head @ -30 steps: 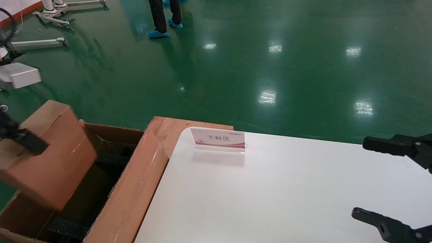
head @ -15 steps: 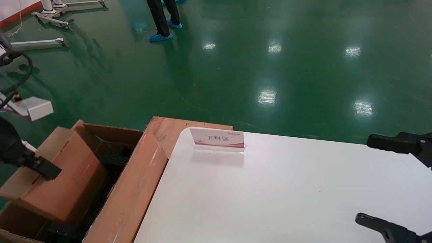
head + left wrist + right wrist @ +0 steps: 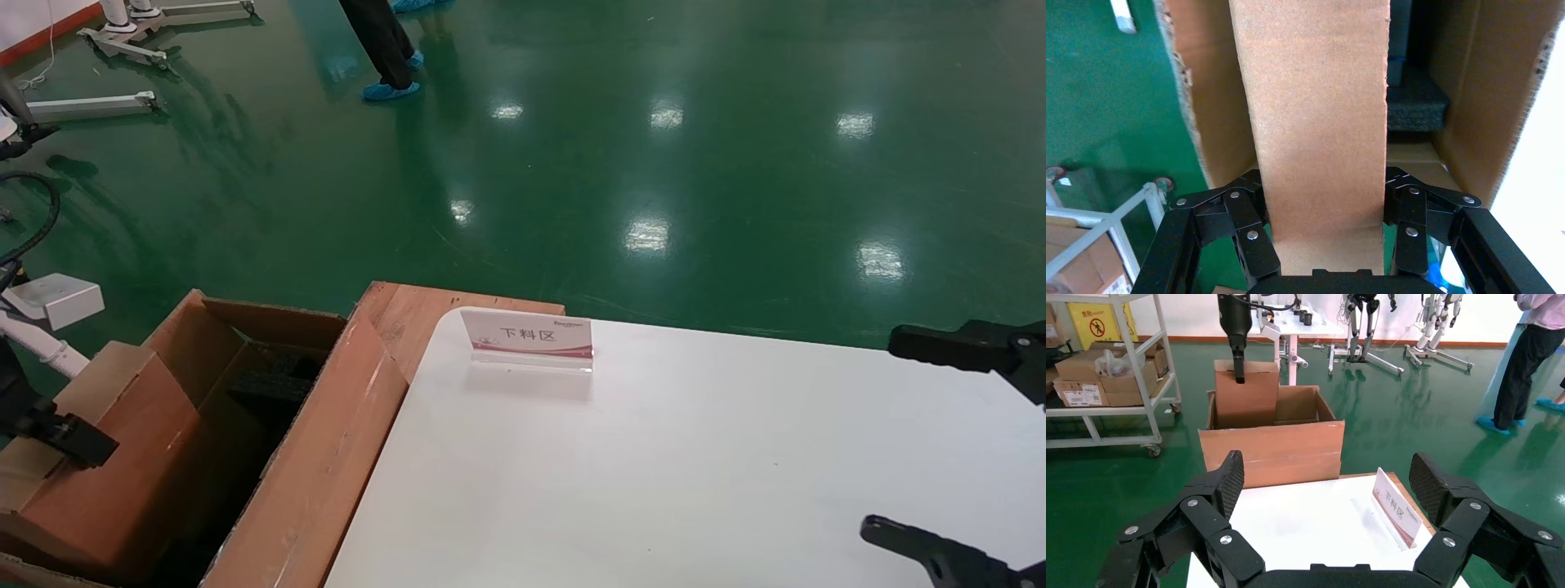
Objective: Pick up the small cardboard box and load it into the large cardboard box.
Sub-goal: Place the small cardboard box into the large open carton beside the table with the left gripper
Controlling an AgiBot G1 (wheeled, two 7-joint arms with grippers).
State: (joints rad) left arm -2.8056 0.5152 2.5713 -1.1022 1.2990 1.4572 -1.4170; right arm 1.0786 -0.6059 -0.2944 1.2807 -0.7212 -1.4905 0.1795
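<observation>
Head view first: a white table (image 3: 695, 474) fills my right side, smooth and matte, with a small acrylic sign (image 3: 528, 337) bearing red-banded lettering standing near its far left corner; glossy green floor (image 3: 654, 147) lies beyond, where a person (image 3: 377, 41) in blue shoe covers stands. Beside the table's left edge sits the large cardboard box (image 3: 327, 457), brown corrugated with long raised flaps and black foam (image 3: 274, 382) in its dark interior. The small cardboard box (image 3: 114, 457), plain brown, stands partly down inside it against the left wall, and my left gripper (image 3: 61, 437) grips its upper end. My right gripper (image 3: 940, 441) hangs over the table's right edge, fingers wide apart, holding nothing. Left wrist view: my left gripper (image 3: 1324, 220) is clamped on the small cardboard box (image 3: 1315, 116), black linkage fingers (image 3: 1251, 236) pressed to both broad sides, rough carton walls around it. Right wrist view: my right gripper (image 3: 1327, 484) is spread above the table (image 3: 1303, 520); beyond stand the large cardboard box (image 3: 1272, 450), a metal shelf (image 3: 1119, 373) with cartons and other robots (image 3: 1364, 318).
</observation>
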